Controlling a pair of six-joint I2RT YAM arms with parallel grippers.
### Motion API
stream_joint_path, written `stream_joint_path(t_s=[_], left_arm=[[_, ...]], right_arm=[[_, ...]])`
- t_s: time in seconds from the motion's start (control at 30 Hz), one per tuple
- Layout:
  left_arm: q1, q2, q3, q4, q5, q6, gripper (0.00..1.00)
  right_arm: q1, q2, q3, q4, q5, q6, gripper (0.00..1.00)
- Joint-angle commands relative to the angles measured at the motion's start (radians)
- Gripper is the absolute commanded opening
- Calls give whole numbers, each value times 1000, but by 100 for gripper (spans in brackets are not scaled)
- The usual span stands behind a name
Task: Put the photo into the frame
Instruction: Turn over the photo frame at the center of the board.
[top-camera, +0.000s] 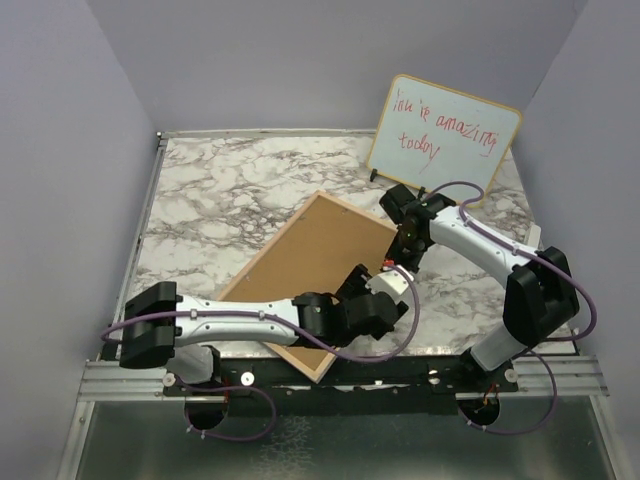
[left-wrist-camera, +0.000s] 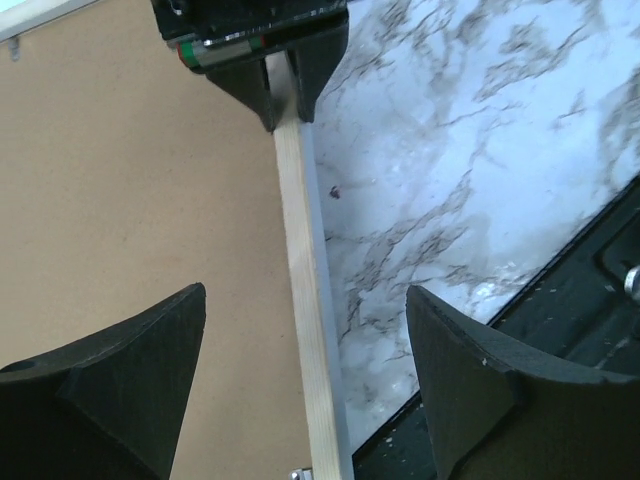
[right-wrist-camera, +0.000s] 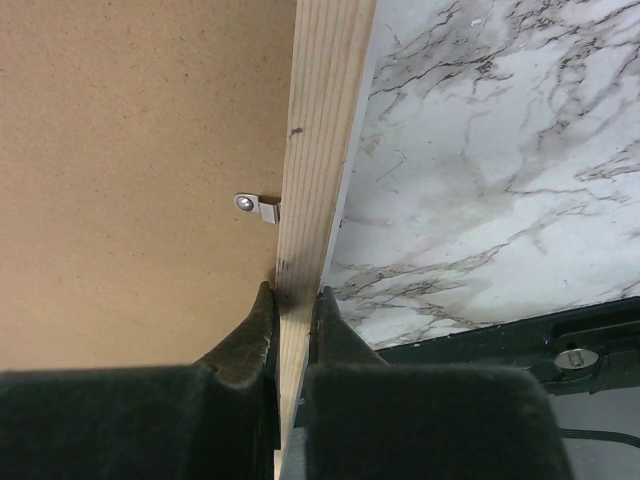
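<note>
Item: frame (left-wrist-camera: 298, 250), light-wood rail, lay face down and askew on the marble worktop (top-camera: 220, 190), one corner at the worktop's near edge, brown backing board (top-camera: 310, 260) uppermost within the rail. Photo: not visible; whether it lay beneath the board could not be told. Right fingers (right-wrist-camera: 245, 340): clenched on the rail of the side facing the worktop's right edge, just beside a metal turn clip (right-wrist-camera: 258, 207) at the rail's inner edge. Left fingers (left-wrist-camera: 120, 380): released, spread wide astride the same rail, closer to the near edge, touching nothing. Step judged in hand: securing the closed back. The next move would call for the left fingers to reach a second clip (left-wrist-camera: 297, 474) further along the rail while the right fingers steadied the frame.
</note>
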Motion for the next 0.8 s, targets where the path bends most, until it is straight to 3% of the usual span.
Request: stream_joint_path(t_s=[0.0, 0.17, 0.4, 0.6, 0.77], left_arm=[[-68, 86, 72, -123, -226, -1, 82], [-131, 209, 141, -241, -385, -23, 82], [-150, 338, 215, -349, -460, -70, 80], [-150, 491, 370, -521, -622, -100, 69], [-145, 587, 446, -620, -657, -145, 61]], right_arm=[[-11, 3, 51, -11, -86, -22, 0], [-25, 5, 72, -23, -100, -32, 0], [-40, -4, 93, -42, -123, -45, 0], [-45, -26, 89, -42, -162, -47, 0], [-48, -43, 95, -49, -180, -51, 0]])
